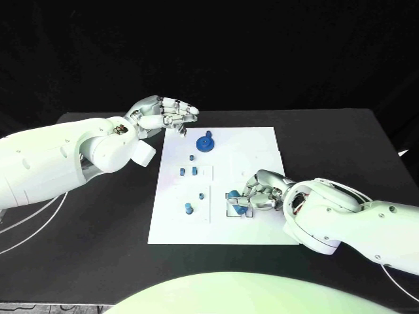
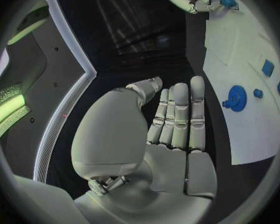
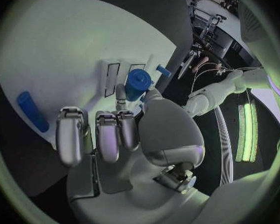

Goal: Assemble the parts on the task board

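Right hand [image 1: 262, 191] fingers pinching blue part [image 3: 137, 83] over task board [image 1: 256, 147], left hand [image 1: 162, 114] fingers apart

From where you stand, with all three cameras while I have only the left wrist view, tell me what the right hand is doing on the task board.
Observer: The right hand hovers over the near right part of the task board. In the right wrist view it pinches a blue cylindrical part between thumb and finger.
Operator: Report where that part sits.
Observer: It is right beside outlined rectangular slots on the board. I cannot tell whether it is seated.
Operator: Place my left hand for me.
Observer: The left hand holds nothing and hangs over the black table off the board's far left corner, close to the blue gear.
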Robot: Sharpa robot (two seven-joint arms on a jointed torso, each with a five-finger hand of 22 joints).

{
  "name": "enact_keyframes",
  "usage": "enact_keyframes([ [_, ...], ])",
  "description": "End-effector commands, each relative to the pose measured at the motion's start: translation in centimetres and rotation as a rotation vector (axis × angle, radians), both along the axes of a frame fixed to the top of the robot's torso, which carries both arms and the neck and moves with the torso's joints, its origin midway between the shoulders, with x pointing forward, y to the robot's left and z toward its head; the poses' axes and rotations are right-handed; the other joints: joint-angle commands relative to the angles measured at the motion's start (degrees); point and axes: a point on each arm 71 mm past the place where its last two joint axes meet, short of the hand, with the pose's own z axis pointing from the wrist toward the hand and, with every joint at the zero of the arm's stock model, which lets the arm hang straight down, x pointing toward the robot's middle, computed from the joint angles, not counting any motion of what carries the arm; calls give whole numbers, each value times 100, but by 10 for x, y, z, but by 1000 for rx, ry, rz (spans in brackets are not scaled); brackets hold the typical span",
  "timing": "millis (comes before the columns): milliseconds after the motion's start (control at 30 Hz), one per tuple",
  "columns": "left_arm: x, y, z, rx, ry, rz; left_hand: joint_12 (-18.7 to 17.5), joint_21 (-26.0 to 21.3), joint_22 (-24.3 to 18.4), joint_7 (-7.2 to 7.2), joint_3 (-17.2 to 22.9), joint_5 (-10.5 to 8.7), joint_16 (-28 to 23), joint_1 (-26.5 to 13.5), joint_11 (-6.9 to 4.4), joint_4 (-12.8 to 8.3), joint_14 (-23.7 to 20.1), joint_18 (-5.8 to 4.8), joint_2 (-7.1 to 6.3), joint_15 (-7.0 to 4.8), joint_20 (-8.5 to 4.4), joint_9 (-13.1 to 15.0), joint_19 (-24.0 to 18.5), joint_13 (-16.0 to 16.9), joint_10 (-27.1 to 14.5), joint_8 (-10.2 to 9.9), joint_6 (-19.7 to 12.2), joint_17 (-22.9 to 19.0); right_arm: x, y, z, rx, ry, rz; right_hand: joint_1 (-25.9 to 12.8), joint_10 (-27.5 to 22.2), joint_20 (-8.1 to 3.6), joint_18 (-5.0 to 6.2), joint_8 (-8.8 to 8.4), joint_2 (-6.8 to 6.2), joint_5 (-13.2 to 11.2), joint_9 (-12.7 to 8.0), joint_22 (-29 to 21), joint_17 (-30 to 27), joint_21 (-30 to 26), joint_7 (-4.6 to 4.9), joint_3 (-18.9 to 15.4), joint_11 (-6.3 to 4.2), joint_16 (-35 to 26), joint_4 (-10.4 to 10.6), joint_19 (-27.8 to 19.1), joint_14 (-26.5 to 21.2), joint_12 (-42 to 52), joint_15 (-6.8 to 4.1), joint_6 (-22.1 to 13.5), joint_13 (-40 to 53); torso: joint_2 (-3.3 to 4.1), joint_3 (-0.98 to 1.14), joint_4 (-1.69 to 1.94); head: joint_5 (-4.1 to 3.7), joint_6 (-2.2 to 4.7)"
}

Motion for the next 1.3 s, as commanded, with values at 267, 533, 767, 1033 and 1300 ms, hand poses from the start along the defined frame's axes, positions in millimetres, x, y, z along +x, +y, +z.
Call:
enact_keyframes([
  [267,-1,-1,1,-12,1,-12,5,-18,-6,22,-21,30,-30,-10,12,25,-7,38,50,12,10,3,46,-5,-44,8,-20,-6,5,-2,1,-32,-71,-2,-445,217,-20,-43,100,97,-661,12,1208,1129,-96,-102,-515,-16,-49,8,362,517,-84,-16,13,1038,3,3,-1,0,8],
  [533,-1,-1,1,-12,1,-13,5,-18,-6,22,-21,30,-30,-10,12,25,-7,38,50,12,10,3,46,-5,-44,8,-20,-6,1,1,2,-17,-64,32,-782,213,-19,-42,154,8,-758,18,1211,1135,-109,-99,-844,-14,-50,11,362,518,-99,-14,-14,1037,2,5,0,4,9],
  [767,-1,0,1,-11,2,-11,5,-18,-6,22,-21,30,-30,-10,12,25,-7,38,50,12,10,3,46,-5,-44,8,-20,-6,-5,-5,6,34,-73,60,-88,226,-17,-46,188,89,-655,4,1226,1162,-96,-97,-774,-14,-41,-22,372,524,-86,-12,-58,1058,1,5,1,3,12],
  [1033,-1,1,1,-10,2,-8,5,-18,-6,22,-21,30,-30,-10,12,25,-7,38,50,12,10,3,46,-5,-44,8,-20,-6,-14,-11,16,160,-94,113,1134,235,-20,-34,267,5,-603,20,1222,1139,-171,-103,-783,-18,-56,-64,357,519,-71,-15,-101,1084,-1,4,-8,4,20],
  [1300,-1,0,1,-10,3,-9,5,-18,-6,22,-21,30,-30,-10,12,25,-7,38,50,12,10,3,46,-5,-44,8,-20,-6,-18,-8,16,182,-67,160,1349,271,-34,-42,378,-116,-602,113,1239,1168,-131,-141,-717,-48,-44,-51,370,525,-13,-37,-48,1129,2,8,-2,-9,25],
])
